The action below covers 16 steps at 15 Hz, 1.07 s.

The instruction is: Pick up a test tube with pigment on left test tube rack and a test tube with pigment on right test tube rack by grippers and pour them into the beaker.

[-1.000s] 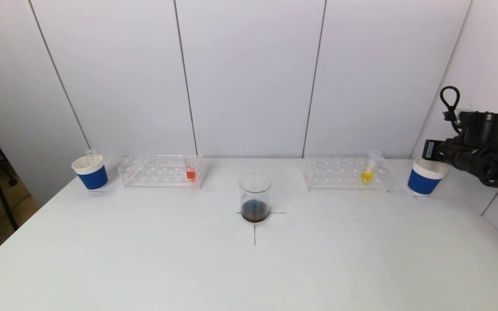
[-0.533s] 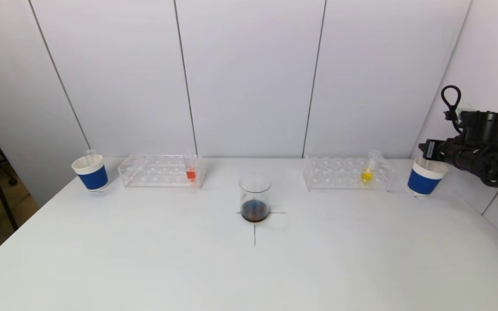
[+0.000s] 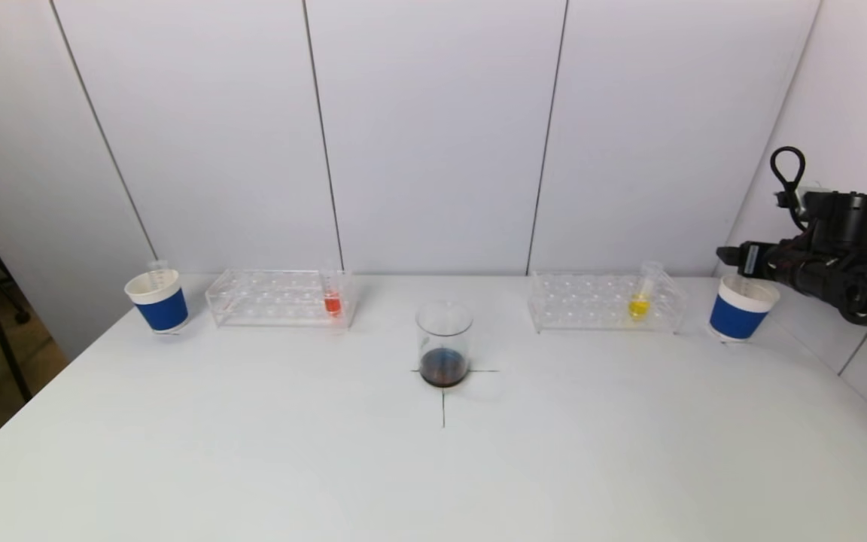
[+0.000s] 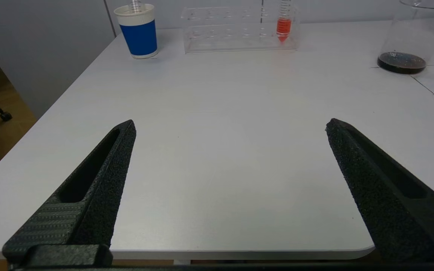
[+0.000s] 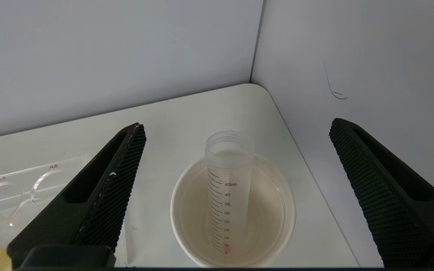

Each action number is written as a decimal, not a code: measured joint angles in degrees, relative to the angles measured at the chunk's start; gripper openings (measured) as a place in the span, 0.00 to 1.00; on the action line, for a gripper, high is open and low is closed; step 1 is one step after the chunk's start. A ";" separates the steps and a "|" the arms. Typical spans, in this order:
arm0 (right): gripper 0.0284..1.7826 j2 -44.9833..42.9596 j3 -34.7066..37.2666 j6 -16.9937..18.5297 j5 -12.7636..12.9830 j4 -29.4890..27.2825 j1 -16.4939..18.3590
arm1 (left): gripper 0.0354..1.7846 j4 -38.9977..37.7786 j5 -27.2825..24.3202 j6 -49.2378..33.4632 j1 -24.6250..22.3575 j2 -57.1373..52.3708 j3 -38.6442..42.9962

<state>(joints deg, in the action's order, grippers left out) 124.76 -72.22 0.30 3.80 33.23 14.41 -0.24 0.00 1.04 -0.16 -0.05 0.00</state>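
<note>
The left rack [image 3: 279, 297] holds a test tube of red pigment [image 3: 333, 297]. The right rack [image 3: 603, 301] holds a test tube of yellow pigment [image 3: 640, 299]. The beaker [image 3: 444, 342], with dark liquid at the bottom, stands between them on a cross mark. My right gripper [image 3: 728, 254] is open and empty, hovering above the right blue cup [image 3: 739, 310]. In the right wrist view the right gripper [image 5: 238, 124] is spread over an empty tube [image 5: 228, 188] standing in that cup. My left gripper [image 4: 230, 122] is open and empty over the table's front left edge, far from the red tube [image 4: 283, 26].
A second blue cup [image 3: 159, 301] with an empty tube stands left of the left rack. The wall runs close behind the racks and beside the right cup. The left wrist view shows the left rack [image 4: 239, 28], the left blue cup [image 4: 139, 32] and the beaker [image 4: 409, 41].
My right gripper has opened wide, staying above the right cup. Nothing on the table has moved.
</note>
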 joint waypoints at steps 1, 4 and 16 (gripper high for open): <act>0.99 -0.48 0.37 -0.10 -0.04 0.00 0.00 | 0.99 0.00 0.00 0.00 0.00 0.00 0.00; 0.99 -3.58 1.96 -0.26 -0.50 0.00 -0.33 | 0.99 0.00 -0.02 0.01 0.00 0.00 0.00; 0.99 -38.63 26.62 -0.40 -4.10 -0.38 -10.25 | 0.99 0.00 0.00 0.00 0.00 0.00 0.00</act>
<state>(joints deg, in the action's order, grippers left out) 86.13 -45.59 -0.10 -0.29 32.85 4.16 -0.24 0.00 1.04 -0.16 -0.05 0.00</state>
